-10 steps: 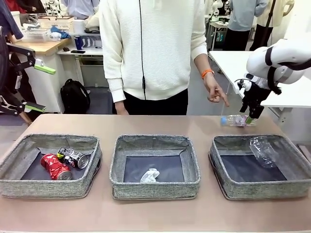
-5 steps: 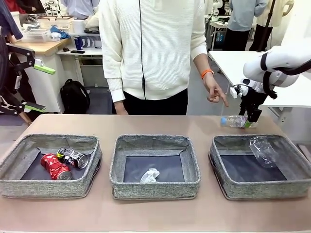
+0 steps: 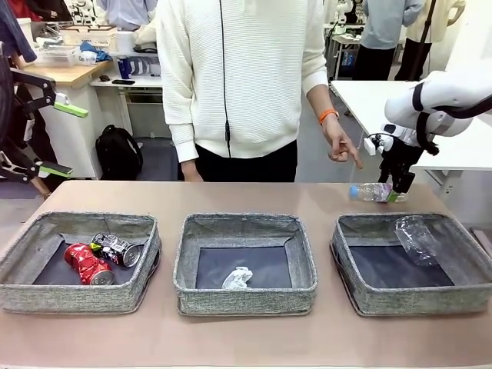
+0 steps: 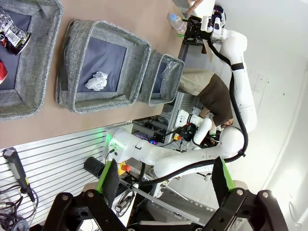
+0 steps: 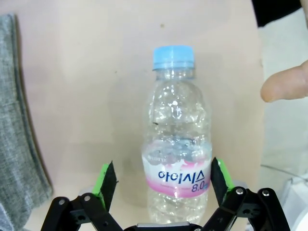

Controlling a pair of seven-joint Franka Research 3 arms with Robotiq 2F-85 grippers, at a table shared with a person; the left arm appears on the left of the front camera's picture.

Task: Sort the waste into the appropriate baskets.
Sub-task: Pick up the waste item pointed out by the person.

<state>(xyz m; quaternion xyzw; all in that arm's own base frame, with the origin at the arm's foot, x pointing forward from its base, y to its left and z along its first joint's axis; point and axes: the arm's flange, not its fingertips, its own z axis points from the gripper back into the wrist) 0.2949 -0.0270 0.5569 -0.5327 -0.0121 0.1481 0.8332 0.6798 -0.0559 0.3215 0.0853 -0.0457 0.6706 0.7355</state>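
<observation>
While three grey baskets sit in a row along the near side of the table [image 3: 246,196], each holds some waste: the left basket [image 3: 77,296] has a crushed red can [image 3: 87,264] and a crushed dark can [image 3: 115,249] touching each other, the middle basket [image 3: 246,296] has a white paper wad [image 3: 237,277], and the right basket [image 3: 411,296] has a clear bottle [image 3: 416,239] leaning against its far right wall. Beyond the right basket, a second bottle [image 5: 179,144] with a blue cap lies on the table. The right gripper [image 5: 163,180] straddles its labelled end, green pads apart on either side, not yet pressing it. A person's hand [image 3: 340,146] points down just beside the cap. The left gripper [image 4: 163,185] hangs wide open, off the table.
</observation>
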